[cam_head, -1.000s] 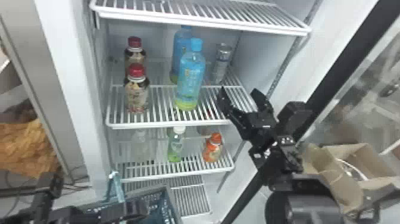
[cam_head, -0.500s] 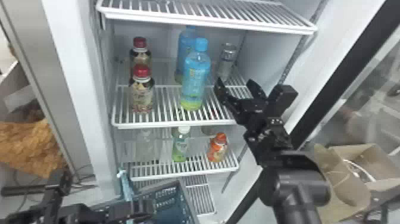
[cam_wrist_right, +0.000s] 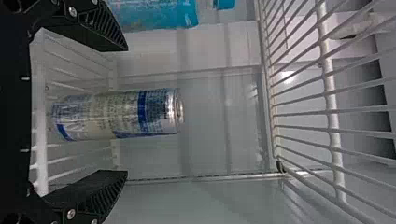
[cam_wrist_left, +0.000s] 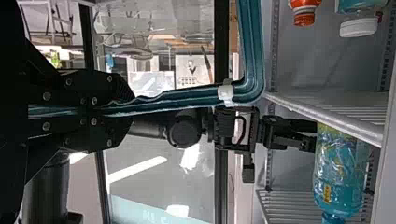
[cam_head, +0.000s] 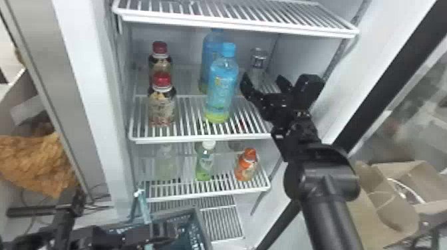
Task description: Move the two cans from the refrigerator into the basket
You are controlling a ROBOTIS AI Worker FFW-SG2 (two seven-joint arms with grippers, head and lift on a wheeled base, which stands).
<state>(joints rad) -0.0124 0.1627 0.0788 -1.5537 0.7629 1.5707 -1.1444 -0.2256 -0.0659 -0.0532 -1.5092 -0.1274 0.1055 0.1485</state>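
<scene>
Silver can (cam_wrist_right: 116, 114) with blue bands

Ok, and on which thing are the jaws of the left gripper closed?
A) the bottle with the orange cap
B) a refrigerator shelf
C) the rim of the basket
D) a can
C: the left wrist view shows the jaws of the left gripper pinching the teal rim of the basket.

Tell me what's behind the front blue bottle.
A second blue bottle stands behind the front bottle, its left side visible. The front bottle covers its lower right; whatever else may be back there cannot be seen.
</scene>
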